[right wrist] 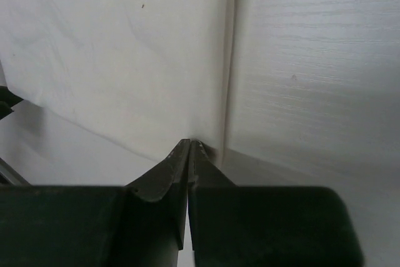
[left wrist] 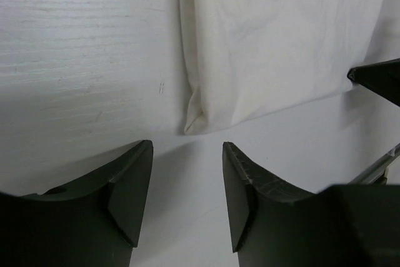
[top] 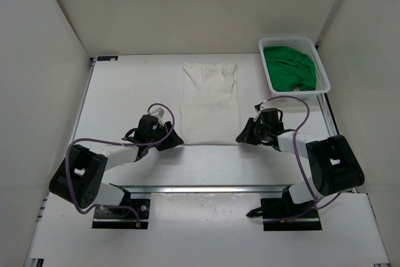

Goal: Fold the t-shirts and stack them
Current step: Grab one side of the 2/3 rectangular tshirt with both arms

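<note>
The white t-shirt point(top: 210, 101) lies partly folded in the middle of the table, its lower half a neat rectangle. My left gripper point(top: 173, 139) is open just off the shirt's near left corner. In the left wrist view that gripper point(left wrist: 187, 145) is empty, with the corner of the shirt point(left wrist: 275, 48) a little beyond its tips. My right gripper point(top: 241, 136) is at the near right corner. In the right wrist view it point(right wrist: 190, 142) is shut with its tips on the corner of the shirt point(right wrist: 125, 60). The green t-shirt point(top: 287, 67) lies bunched in the basket. The red t-shirt is out of view.
A white plastic mesh basket point(top: 323, 73) stands at the back right of the table. White walls enclose the table on the left, back and right. A metal rail point(top: 206, 189) runs across the near edge by the arm bases.
</note>
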Available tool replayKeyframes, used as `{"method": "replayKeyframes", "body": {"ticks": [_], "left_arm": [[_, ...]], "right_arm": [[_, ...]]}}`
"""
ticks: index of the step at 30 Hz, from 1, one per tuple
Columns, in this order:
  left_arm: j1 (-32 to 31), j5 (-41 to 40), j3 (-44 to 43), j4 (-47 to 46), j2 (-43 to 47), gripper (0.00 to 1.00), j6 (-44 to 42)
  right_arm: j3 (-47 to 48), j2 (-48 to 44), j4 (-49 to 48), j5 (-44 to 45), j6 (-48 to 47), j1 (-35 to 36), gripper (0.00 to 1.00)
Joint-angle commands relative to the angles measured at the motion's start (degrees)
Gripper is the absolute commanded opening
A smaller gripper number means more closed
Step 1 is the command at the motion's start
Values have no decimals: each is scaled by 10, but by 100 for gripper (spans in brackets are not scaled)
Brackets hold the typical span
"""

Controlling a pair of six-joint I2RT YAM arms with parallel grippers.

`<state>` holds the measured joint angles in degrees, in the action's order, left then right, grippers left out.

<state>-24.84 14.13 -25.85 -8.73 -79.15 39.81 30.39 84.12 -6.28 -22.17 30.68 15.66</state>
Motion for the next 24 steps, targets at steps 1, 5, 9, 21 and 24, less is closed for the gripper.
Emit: {"method": "replayKeyframes", "body": {"ticks": [1,5,9,21,24], "left_arm": [[4,2,-1,0,4,59,-11],[-2,-9,-2,-1,-6,61,-15],[-23,-23,-5,-4,-29,59,-10],[-49,-36,-32,-16,-86,24,-1],[-57,-54,-39,0,-84,11,-9]], "right_arm": [[-17,-12,-36,-8,-4,-3,0],[-44,-75,-36,-2,-2,-6,16],[-67,-134,-5,37,-1,-24,31],[-46,-34,-14,-3,-8,6,24],[-50,-25,-26,-14,-2,12,0]]}}
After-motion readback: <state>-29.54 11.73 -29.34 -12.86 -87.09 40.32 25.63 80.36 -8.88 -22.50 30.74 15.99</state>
